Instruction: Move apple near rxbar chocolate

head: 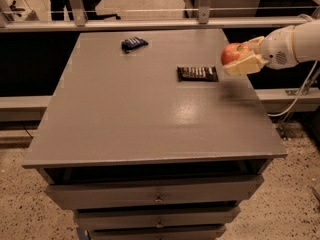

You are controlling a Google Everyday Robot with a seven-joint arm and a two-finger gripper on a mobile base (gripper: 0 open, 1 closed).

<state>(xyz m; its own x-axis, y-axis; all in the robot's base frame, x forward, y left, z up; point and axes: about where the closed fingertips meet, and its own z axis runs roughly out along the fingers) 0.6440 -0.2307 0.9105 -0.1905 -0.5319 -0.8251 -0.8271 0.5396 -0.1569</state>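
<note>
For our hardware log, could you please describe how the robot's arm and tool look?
The arm is smooth, rounded white casing with a small dotted patch near the wrist. The tool, over the table's right edge, has thick cream-yellow fingers.

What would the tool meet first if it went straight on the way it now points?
Likely the rxbar chocolate: the tool, shut on the apple, points down and left above the table; the rxbar chocolate lies lower, though depth is unclear.
</note>
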